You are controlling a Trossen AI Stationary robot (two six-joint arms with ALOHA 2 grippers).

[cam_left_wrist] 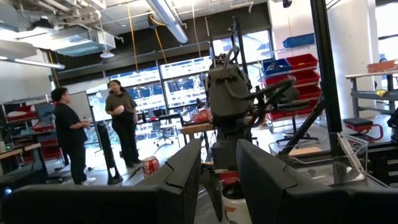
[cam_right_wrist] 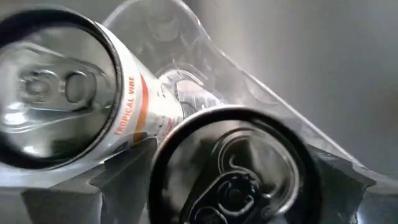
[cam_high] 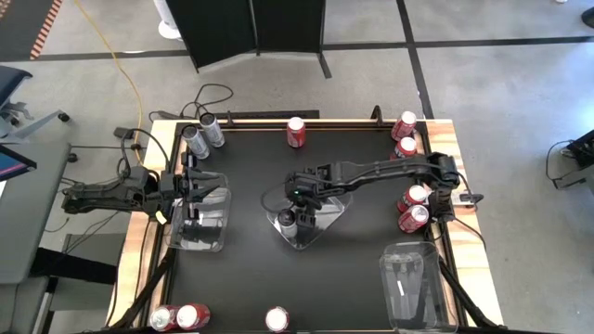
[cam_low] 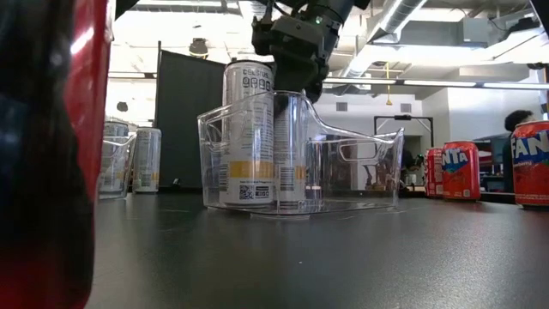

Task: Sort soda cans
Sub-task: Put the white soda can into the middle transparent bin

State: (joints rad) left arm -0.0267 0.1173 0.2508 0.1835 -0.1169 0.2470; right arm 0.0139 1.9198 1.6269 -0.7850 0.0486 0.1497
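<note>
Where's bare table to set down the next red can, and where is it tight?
Free: the mat between the middle tray and the right-edge red cans, and the near strip between the centre red can and the empty right tray. Crowded: the middle tray's near end, where the right gripper hangs over two silver cans.

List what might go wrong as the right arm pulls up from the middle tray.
1. The right tool sits open just above two silver cans standing close together in the clear tray; lifting off-centre might catch a rim and tip one into the other.
2. The tray is light and sits loose on the table, so a snag may drag it.
3. The left tool hovers over another tray, clear of this move.
</note>
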